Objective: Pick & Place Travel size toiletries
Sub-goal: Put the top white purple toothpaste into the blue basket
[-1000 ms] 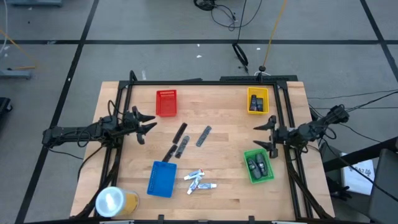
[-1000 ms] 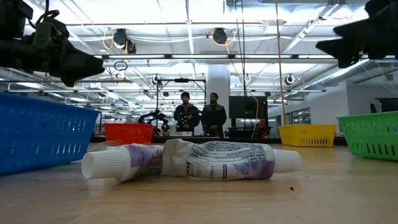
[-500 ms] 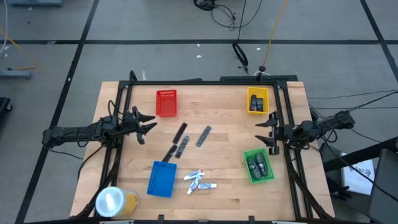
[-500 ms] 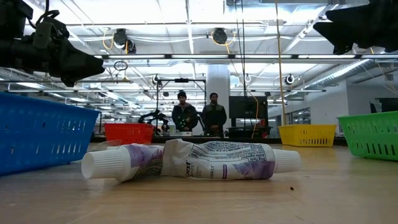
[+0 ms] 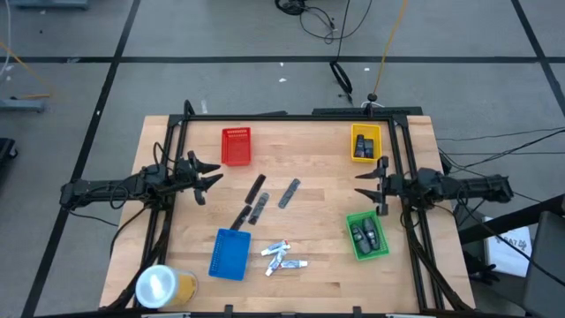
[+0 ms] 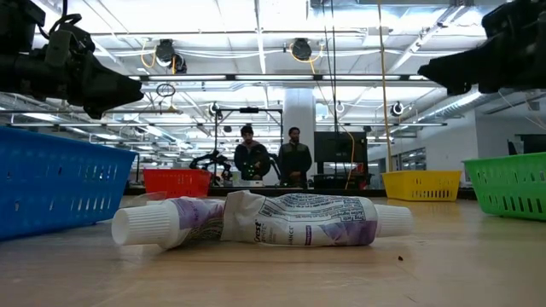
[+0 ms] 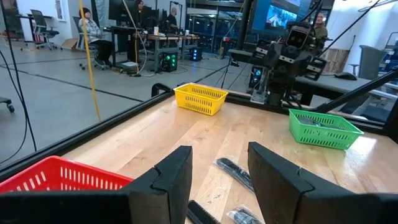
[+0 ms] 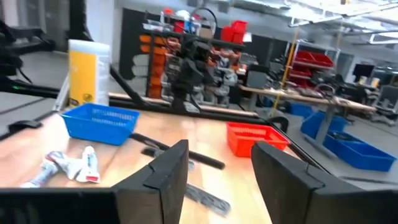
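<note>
Small white tubes [image 5: 282, 256] lie in a loose heap on the wood near the table's near edge, and they fill the low view [image 6: 256, 220]. Four slim dark-grey sticks [image 5: 256, 199] lie flat at mid-table. Dark oval pieces [image 5: 366, 234] sit in the green tray, and dark pieces [image 5: 365, 143] in the yellow tray. My left gripper [image 5: 207, 177] hovers open at the left side, above the table [image 7: 217, 168]. My right gripper [image 5: 360, 185] hovers open at the right side, between the yellow and green trays [image 8: 217, 168]. Neither gripper holds anything.
A red tray [image 5: 236, 146] stands far left and a blue tray [image 5: 229, 254] near left beside the tubes. A yellow tray [image 5: 355, 146] stands far right and a green tray [image 5: 355, 240] near right. A large yellowish tub [image 5: 163, 287] stands at the near left corner. A black frame rims the table [image 5: 291, 116]. People stand in the room beyond.
My right arm has swung its rear part toward the table's near edge, so it now lies level across the right edge. Its gripper has shifted a little toward the table's far edge and the middle, staying open. The left arm and all objects have kept still.
</note>
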